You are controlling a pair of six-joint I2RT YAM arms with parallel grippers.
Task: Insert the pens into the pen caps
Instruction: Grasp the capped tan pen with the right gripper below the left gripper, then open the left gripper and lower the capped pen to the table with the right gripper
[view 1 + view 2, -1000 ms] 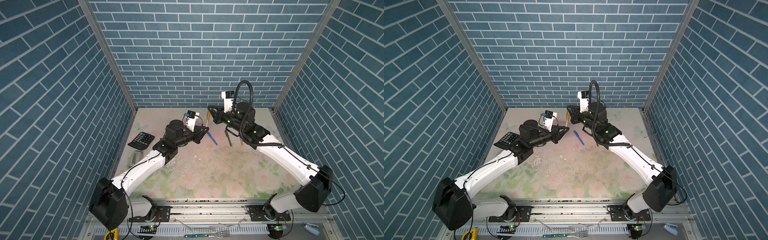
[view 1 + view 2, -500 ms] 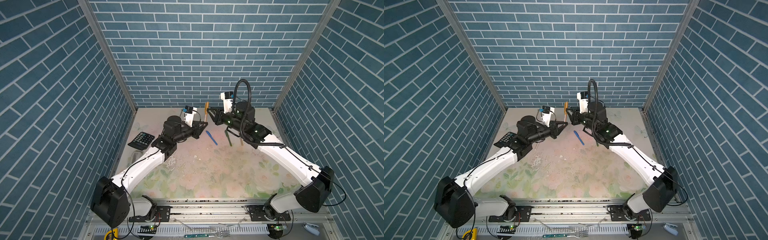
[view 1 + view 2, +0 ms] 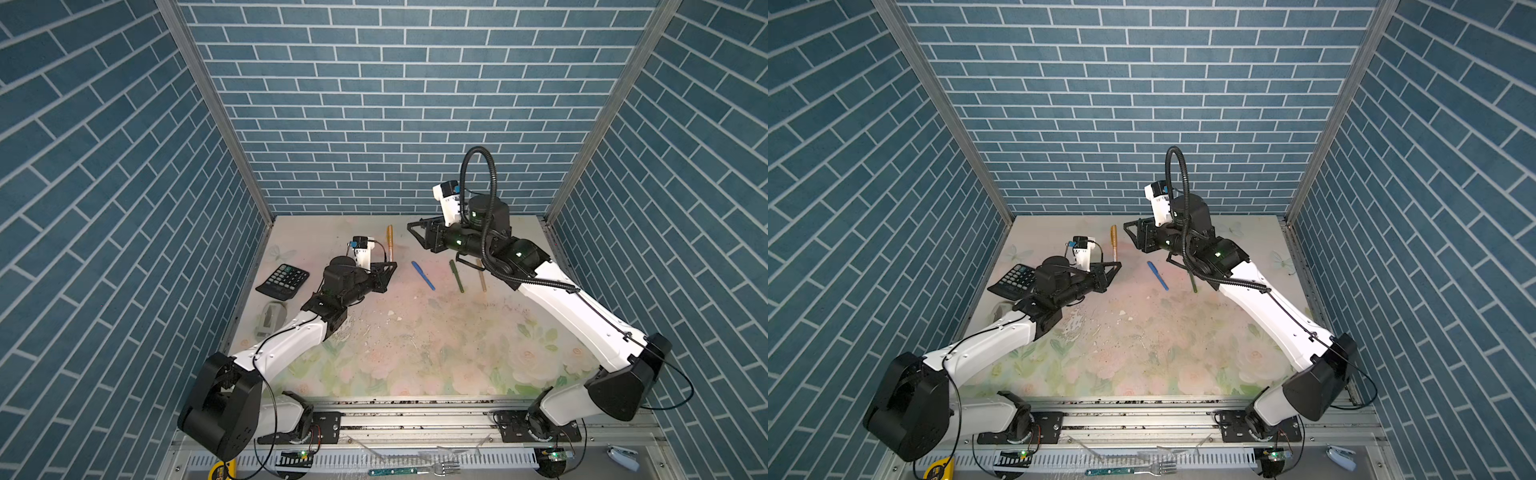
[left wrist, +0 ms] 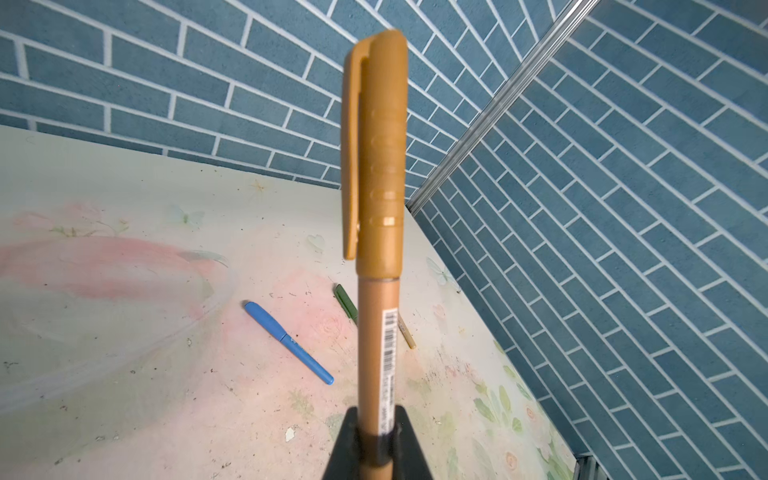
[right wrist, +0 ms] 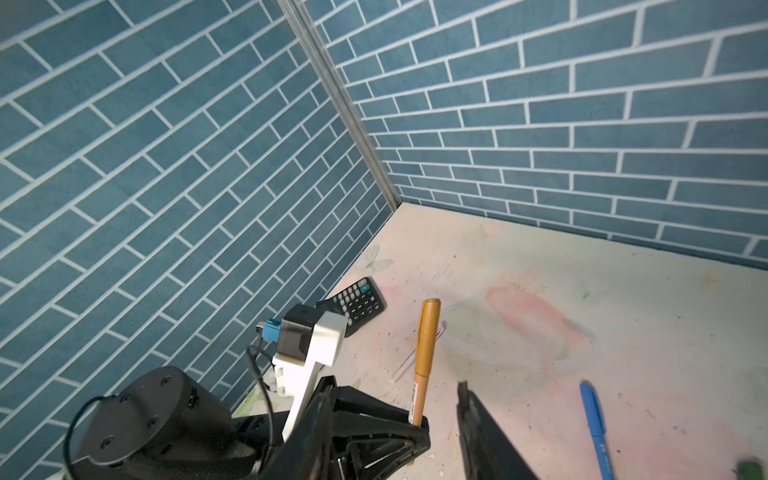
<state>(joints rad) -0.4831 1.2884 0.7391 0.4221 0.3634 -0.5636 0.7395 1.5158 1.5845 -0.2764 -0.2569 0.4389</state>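
My left gripper (image 3: 390, 269) (image 3: 1116, 266) (image 4: 376, 432) is shut on the lower barrel of a gold pen (image 3: 390, 243) (image 3: 1113, 243) (image 4: 377, 353) (image 5: 426, 357), which stands upright above the table. A gold pen cap (image 4: 382, 145) sits on the pen's upper end. My right gripper (image 3: 415, 235) (image 3: 1130, 235) (image 5: 392, 395) hangs open a short way to the right of the pen, holding nothing. A capped blue pen (image 3: 423, 275) (image 3: 1157, 275) (image 4: 286, 340) (image 5: 596, 428), a dark green pen (image 3: 456, 276) (image 4: 346, 303) and a tan pen (image 3: 481, 278) (image 4: 406, 334) lie on the table under the right arm.
A black calculator (image 3: 283, 280) (image 3: 1013, 280) (image 5: 357, 301) lies by the left wall, with a grey object (image 3: 270, 318) in front of it. A teal-handled fork (image 3: 415, 471) rests on the front rail. Brick-patterned walls close in the table on three sides.
The right gripper has opened and let go of the gold cap. The left gripper has shifted slightly left and nearer with the capped pen.
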